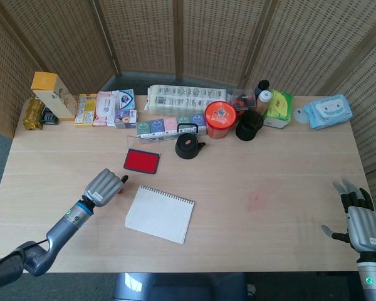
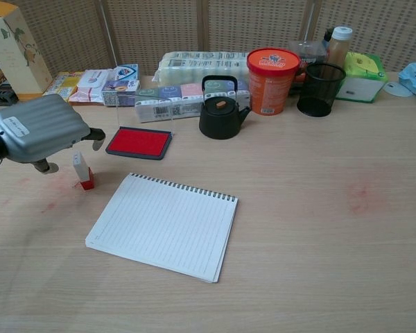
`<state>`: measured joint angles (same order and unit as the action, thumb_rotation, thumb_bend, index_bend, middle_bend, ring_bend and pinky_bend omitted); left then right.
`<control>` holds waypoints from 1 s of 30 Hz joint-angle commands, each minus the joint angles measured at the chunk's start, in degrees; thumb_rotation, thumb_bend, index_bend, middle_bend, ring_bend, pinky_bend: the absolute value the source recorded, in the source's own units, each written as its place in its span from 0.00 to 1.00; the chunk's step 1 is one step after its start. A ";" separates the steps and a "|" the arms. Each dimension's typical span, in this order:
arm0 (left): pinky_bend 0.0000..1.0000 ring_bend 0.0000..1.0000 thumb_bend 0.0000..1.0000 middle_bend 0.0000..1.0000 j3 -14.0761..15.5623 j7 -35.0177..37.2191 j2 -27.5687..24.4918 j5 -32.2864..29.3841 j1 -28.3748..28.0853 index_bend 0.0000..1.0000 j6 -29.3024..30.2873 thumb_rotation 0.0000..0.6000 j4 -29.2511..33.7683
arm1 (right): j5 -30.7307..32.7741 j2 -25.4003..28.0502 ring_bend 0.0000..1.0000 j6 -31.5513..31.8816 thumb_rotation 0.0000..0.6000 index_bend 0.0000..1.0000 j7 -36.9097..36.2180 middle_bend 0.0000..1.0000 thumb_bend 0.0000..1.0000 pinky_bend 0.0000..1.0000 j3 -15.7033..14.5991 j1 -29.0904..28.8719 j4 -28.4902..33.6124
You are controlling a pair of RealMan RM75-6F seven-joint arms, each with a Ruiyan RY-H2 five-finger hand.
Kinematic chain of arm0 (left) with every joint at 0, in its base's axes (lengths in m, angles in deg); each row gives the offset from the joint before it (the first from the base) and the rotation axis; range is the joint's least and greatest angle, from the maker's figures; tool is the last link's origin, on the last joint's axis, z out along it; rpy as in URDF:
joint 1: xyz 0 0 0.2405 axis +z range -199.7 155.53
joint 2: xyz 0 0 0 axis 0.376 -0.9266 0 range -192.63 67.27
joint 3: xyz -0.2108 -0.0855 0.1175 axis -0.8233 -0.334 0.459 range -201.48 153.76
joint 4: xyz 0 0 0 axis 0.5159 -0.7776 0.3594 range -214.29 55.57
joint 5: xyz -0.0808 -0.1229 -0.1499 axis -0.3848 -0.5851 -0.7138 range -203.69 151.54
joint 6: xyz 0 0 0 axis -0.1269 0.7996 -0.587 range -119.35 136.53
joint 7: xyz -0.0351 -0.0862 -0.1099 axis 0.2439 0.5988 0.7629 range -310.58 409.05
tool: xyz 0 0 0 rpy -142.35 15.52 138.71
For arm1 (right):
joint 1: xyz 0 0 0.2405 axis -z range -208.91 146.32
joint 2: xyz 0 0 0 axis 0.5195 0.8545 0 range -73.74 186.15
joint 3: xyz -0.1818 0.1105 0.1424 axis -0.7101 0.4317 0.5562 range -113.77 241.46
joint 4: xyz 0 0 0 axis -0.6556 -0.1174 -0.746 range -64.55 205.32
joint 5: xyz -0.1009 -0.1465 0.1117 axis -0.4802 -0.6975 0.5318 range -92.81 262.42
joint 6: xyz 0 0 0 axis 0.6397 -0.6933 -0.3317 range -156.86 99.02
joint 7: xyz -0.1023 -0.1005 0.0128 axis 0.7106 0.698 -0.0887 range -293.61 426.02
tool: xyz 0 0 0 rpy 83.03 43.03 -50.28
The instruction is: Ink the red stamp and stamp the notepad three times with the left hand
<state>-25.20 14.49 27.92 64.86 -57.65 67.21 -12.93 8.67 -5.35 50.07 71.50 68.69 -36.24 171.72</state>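
Matt pale wood table (image 2: 319, 229); lined paper notepad (image 2: 163, 225); glossy black kettle (image 2: 220, 111).

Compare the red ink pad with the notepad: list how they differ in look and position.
The ink pad is a small dark tray with a red face; the notepad is much larger, white and lined, with a spiral binding along its far edge. The ink pad lies farther back, by the row of boxes; the notepad lies nearer the front edge. Both lie flat on the table, untouched by either hand.
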 commanded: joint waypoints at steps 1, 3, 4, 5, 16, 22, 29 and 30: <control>1.00 1.00 0.12 1.00 -0.06 -0.85 0.91 -0.24 -0.15 0.36 0.32 1.00 -0.48 | -0.03 0.09 0.00 -0.02 1.00 0.00 -0.06 0.00 0.07 0.00 -0.04 0.01 0.05; 1.00 1.00 0.12 1.00 -0.22 -1.24 1.49 -0.54 -0.20 0.36 0.50 1.00 -0.70 | -0.05 0.16 0.00 -0.05 1.00 0.00 -0.20 0.00 0.07 0.00 -0.06 0.01 0.08; 1.00 1.00 0.11 1.00 -0.38 -1.55 1.88 -0.68 -0.25 0.36 0.73 1.00 -0.85 | -0.04 0.21 0.00 -0.06 1.00 0.00 -0.31 0.00 0.07 0.00 -0.06 0.02 0.11; 1.00 1.00 0.11 1.00 -0.56 -1.71 2.30 -0.87 -0.30 0.36 0.93 1.00 -0.91 | -0.01 0.30 0.00 -0.05 1.00 0.00 -0.43 0.00 0.07 0.00 -0.05 0.04 0.14; 1.00 1.00 0.11 1.00 -0.89 -3.44 4.40 -2.49 -1.22 0.36 0.08 1.00 -1.06 | 0.28 0.72 0.00 -0.15 1.00 0.00 -0.91 0.00 0.07 0.00 0.01 0.08 0.29; 1.00 1.00 0.11 1.00 -1.38 -3.93 5.08 -3.74 -1.45 0.36 -0.01 1.00 -1.10 | 0.33 0.96 0.00 -0.19 1.00 0.00 -1.29 0.00 0.07 0.00 0.00 0.13 0.38; 1.00 1.00 0.11 1.00 -1.57 -3.71 5.47 -5.06 -1.74 0.36 -0.71 1.00 -0.34 | 0.27 1.00 0.00 -0.20 1.00 0.00 -1.23 0.00 0.07 0.00 -0.08 0.14 0.48; 1.00 1.00 0.11 1.00 -1.49 -3.49 5.45 -5.30 -1.74 0.36 -0.90 1.00 0.18 | 0.27 1.01 0.00 -0.18 1.00 0.00 -1.21 0.00 0.07 0.00 -0.09 0.15 0.52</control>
<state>-26.78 10.79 33.33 59.79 -59.35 66.53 -13.14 8.94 -4.34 49.88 70.29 68.60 -36.09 172.24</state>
